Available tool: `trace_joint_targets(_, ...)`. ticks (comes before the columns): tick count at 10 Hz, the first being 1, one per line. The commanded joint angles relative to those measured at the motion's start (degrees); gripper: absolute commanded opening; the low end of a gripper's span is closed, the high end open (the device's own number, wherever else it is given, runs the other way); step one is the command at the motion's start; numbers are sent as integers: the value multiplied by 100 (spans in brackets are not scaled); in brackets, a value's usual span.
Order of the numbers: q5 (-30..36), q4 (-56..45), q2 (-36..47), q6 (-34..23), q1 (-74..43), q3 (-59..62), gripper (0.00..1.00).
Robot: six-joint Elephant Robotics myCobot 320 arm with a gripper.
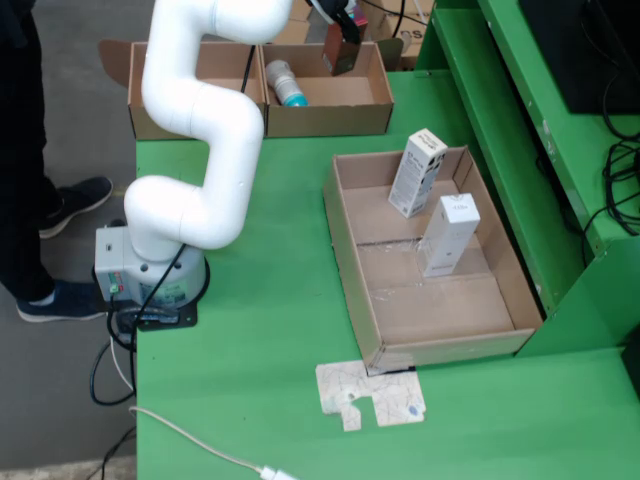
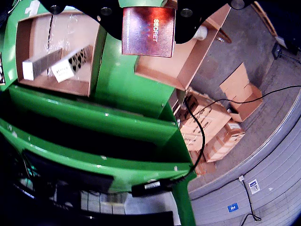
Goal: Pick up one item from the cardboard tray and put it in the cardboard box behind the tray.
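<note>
Already lifted, a red box was pinched by the gripper above the rear box, release remaining.

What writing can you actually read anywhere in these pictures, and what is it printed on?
"SECRET": on the dark red box held in the gripper, wrist view.
Two white boxes in the cardboard tray: dark markings, too small to read.
Label on a white box in the wrist view: blurred, unreadable.
Blue and white signs on the wall: too small to read.
Stacked cartons on the floor: print illegible.
</note>
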Motion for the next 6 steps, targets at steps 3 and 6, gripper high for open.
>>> trace_joint_targets(3, -494, 1492, -304, 237, 357, 123, 0)
trace_joint_targets(6, -488, 697, -19, 767, 683, 123, 0)
